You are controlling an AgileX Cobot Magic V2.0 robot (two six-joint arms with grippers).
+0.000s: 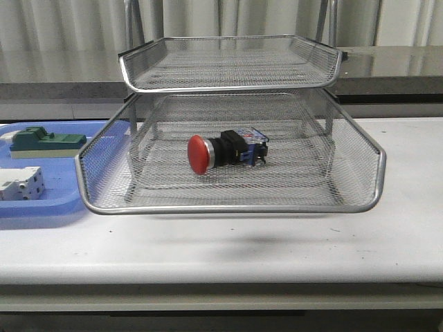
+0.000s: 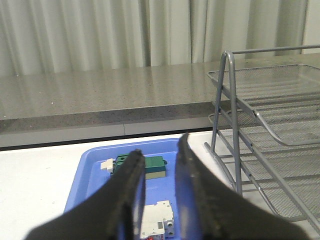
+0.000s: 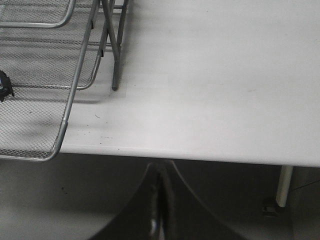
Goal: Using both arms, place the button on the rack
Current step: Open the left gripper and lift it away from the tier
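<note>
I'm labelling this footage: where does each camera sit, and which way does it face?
Front: in front of the table, looking forward at the rack holding the button; no robot parts show.
Left wrist: above the blue tray, left gripper jaws apart.
Right wrist: beyond the table edge, looking down; right gripper jaws closed.
All share the rack.

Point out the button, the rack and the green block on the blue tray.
button (image 1: 199, 153), front view, on its red cap.
rack (image 1: 228, 209), front view, on the front rim of the tier holding the button.
green block (image 1: 48, 140), front view, on its top face.
</note>
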